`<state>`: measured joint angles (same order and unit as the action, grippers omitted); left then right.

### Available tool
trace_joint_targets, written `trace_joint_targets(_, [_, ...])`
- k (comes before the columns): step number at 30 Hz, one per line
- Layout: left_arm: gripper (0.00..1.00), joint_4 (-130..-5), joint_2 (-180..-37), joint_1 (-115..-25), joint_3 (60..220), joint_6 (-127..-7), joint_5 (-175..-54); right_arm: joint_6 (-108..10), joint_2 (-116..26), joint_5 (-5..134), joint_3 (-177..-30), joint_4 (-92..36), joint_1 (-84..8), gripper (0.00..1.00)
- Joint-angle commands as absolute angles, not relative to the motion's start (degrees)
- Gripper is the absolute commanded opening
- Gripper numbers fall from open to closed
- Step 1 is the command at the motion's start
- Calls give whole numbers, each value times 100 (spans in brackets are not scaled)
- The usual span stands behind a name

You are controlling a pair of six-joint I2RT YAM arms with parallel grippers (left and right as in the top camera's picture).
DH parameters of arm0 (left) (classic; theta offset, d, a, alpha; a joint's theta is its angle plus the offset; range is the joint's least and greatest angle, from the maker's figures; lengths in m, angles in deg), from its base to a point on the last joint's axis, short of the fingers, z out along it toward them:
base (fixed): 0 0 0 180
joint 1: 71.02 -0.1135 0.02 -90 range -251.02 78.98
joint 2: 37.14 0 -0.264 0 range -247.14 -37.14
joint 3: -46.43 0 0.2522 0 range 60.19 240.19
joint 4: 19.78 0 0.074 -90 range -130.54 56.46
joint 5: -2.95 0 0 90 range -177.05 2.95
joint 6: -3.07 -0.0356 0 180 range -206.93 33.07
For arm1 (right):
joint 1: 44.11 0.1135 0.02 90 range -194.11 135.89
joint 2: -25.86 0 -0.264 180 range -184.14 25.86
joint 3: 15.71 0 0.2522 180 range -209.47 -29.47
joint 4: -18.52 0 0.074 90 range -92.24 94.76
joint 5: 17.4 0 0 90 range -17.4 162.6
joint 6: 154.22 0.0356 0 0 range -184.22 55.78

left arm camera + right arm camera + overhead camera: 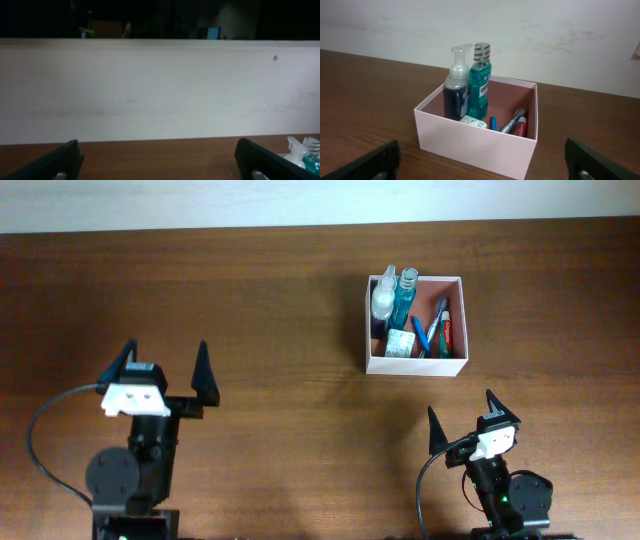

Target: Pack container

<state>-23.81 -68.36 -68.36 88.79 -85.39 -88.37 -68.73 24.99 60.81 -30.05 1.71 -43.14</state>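
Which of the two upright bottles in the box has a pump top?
The bottle with dark liquid, left in the right wrist view. The teal bottle beside it has a round cap.

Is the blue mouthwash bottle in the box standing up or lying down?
Upright: the mouthwash bottle stands in the container beside the pump bottle, cap above the rim.

The left pincer gapes wide over the brown surface, facing a white wall. Bottle tops show at the right edge.
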Motion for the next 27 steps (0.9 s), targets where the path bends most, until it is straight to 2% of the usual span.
trace_joint_targets(1, [100, -2250, -6545, -6871, 8601, -8454, -8879, -6847, 2512, 6129, -2981, 132, -4257, 99])
trace_joint_targets(18, [99, -1015, -5015, -6865, 7119, -8458, -8573, -6847, 2512, 6129, -2981, 130, -4257, 99])
trace_joint_targets(27, [99, -953, -4458, -6865, 6737, -8458, -8424, -6847, 2512, 6129, -2981, 132, -4257, 99])
